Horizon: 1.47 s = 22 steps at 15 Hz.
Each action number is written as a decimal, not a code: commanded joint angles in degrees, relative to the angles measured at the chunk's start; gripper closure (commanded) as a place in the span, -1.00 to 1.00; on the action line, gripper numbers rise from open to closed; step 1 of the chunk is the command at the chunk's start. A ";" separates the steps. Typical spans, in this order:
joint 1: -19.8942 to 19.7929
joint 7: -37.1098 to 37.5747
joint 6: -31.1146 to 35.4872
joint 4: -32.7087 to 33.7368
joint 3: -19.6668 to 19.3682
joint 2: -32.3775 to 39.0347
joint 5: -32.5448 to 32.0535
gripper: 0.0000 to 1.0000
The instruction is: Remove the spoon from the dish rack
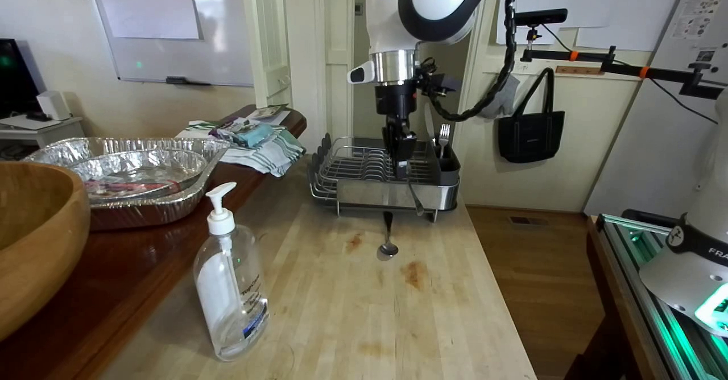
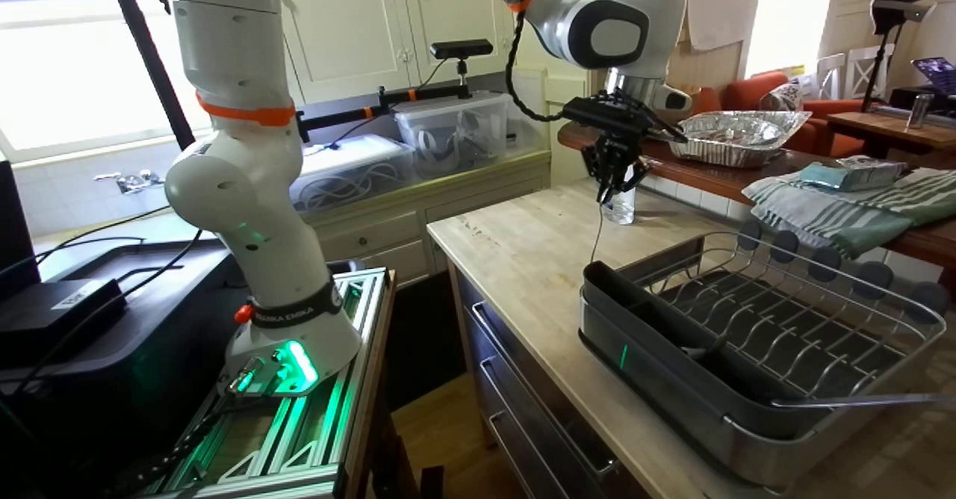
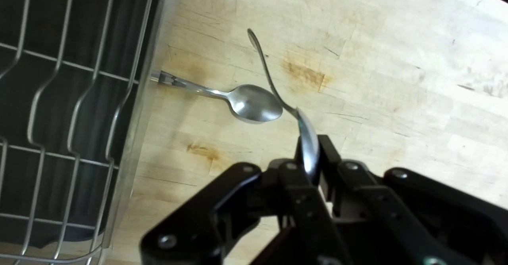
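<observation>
A black pincer is clamped narrowly on the rounded bowl of a metal spoon, whose slim handle hangs down at a slant. The spoon is outside the dish rack, just beside its steel side and over the pale wooden table; whether its tip touches the wood cannot be told. It is probably light, stiff and hard to break, but smooth, so a pinch on the curved bowl may let it pivot or slip; the handle, near its middle, would likely give a surer hold. Counting: two spoons, the held one and a second spoon lying on the table, its handle pointing toward the rack; one rack with one utensil holder; upright in that, one fork and one slender utensil too unclear to name, perhaps with others hidden. Elsewhere are one pump bottle, one wooden bowl and two foil trays, one nested inside the other.
</observation>
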 commanded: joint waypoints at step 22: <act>3.61 15.23 4.41 9.17 1.64 16.49 -12.53 0.96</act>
